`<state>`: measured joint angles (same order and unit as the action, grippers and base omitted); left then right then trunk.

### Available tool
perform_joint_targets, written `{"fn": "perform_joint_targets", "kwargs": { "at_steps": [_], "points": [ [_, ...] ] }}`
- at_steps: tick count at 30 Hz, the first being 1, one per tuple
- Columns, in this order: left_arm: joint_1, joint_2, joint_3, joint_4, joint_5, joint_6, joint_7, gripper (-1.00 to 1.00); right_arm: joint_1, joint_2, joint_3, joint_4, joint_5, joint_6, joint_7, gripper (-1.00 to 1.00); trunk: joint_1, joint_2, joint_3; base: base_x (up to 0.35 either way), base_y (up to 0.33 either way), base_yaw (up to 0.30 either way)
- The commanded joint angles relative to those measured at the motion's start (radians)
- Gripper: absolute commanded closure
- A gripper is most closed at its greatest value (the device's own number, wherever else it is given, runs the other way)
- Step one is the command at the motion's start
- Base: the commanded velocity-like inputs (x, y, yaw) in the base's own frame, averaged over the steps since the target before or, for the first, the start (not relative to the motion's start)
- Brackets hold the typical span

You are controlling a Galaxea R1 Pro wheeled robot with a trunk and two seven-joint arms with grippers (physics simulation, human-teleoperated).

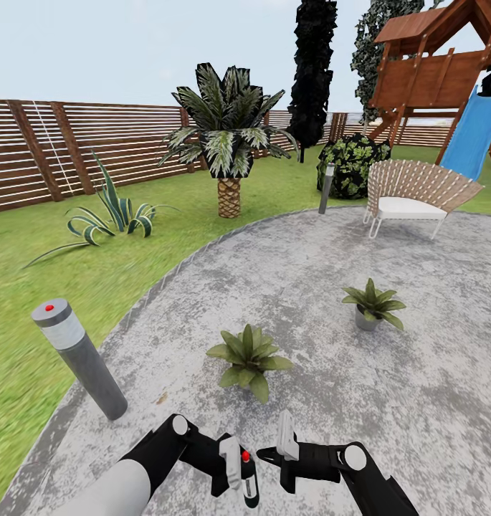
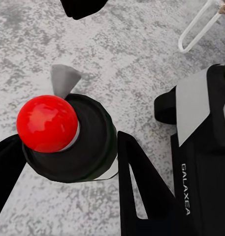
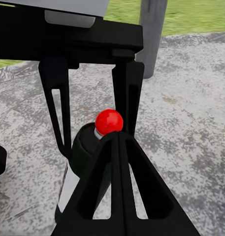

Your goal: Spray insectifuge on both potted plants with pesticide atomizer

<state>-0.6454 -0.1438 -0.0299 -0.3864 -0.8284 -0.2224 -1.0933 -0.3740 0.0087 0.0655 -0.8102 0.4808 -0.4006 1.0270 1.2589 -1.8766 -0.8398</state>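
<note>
Holding the atomizer (image 1: pixel 248 481) upright, the left gripper (image 1: pixel 234 469) clamped it just before the near plant (image 1: pixel 248 357) (ready to spray); right gripper (image 1: pixel 287 459) pinched shut, empty.

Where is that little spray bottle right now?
The pesticide atomizer is low in the head view, held in the left gripper, just short of the nearer potted plant.
</note>
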Motion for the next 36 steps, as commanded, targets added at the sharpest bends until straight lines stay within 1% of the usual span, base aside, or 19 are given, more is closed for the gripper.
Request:
{"fn": "perform_joint_targets", "kwargs": {
  "at_steps": [1,7,19,36],
  "points": [
    [0.000,-0.001,0.001,-0.001,-0.008,-0.009,-0.002,1.00,0.000,0.000,-0.001,-0.001,0.007,-0.004,0.001,1.00,0.000,0.000,-0.001,0.000,0.000,0.000],
    [0.000,-0.012,0.000,-0.001,-0.008,-0.009,-0.005,1.00,0.000,0.000,-0.002,-0.001,0.007,-0.004,0.001,1.00,0.000,0.000,-0.001,0.000,0.000,0.000],
    [0.000,-0.013,-0.001,-0.001,-0.008,-0.009,-0.004,1.00,0.000,-0.001,-0.003,-0.001,0.007,-0.004,0.001,1.00,0.000,0.000,-0.001,0.000,0.000,0.000],
    [-0.002,-0.020,-0.001,-0.002,-0.006,-0.009,-0.002,1.00,0.000,-0.001,-0.003,-0.001,0.007,-0.004,0.001,1.00,0.000,0.000,-0.001,0.000,0.000,0.000]
  ]
}}
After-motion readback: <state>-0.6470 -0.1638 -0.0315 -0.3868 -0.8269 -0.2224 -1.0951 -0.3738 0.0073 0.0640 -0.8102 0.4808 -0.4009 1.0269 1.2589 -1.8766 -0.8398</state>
